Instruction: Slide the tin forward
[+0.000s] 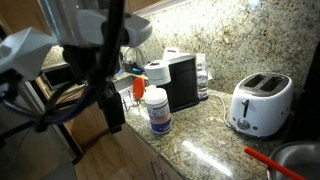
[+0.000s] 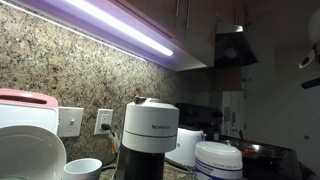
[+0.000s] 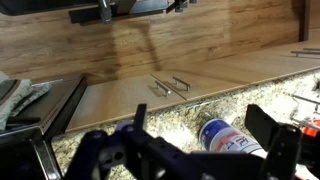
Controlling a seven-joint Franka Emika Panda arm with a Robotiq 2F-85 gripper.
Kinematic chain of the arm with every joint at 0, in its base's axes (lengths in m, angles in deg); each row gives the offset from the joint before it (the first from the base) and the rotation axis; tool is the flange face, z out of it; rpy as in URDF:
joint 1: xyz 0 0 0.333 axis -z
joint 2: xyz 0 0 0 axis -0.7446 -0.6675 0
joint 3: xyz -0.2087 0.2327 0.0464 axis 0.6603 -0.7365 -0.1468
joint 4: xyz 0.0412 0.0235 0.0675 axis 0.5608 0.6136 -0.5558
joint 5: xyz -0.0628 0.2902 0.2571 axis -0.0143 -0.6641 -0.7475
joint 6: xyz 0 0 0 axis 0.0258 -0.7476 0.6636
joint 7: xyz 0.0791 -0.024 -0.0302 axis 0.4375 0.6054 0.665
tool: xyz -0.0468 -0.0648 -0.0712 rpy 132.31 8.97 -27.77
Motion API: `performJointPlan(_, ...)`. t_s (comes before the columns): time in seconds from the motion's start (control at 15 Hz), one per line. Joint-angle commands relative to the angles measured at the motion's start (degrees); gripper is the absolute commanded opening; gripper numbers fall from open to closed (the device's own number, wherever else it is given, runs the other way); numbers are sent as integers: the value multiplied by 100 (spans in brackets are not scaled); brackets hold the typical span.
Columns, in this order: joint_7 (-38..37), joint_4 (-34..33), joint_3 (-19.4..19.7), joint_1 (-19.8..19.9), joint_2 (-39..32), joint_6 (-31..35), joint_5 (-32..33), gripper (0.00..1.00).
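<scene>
operator: scene: granite kitchen counter [image 1: 200,150] with matching backsplash, black coffee machine [image 1: 182,82] at the wall, white toaster [image 1: 260,103] off to one side. where is the tin?

tech: the tin [image 1: 158,110] stands upright near the counter's front edge, just in front of the coffee machine and well apart from the toaster. long axis vertical, lid up.

operator: gripper state?

tech: in the wrist view the gripper [image 3: 197,120] is spread wide and holds nothing. the tin shows inside the gap, off centre, nearer the finger [image 3: 268,128] at the picture's right. contact: cannot tell.

operator: governing relation for the slide?

tech: judged: the tin lies ahead of the palm, within the finger span. the push should bear low on the wall. a high or off-centre push may tip or turn the tin.
</scene>
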Motion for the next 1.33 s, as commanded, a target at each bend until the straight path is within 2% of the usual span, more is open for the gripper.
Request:
performJointPlan(0.0, 68, -10, -146, 163, -24, -20, -76, 100)
performJointPlan(0.67, 70, -10, -126, 169, -25, -20, -77, 100)
performJointPlan(0.8, 376, -34, -194, 22, -28, -170, -55, 100)
performJointPlan(0.87, 445, -24, -258, -37, -13, -196, -98, 100)
performJointPlan(1.27, 24, 1, -1358, -338, -215, 125, 540, 100)
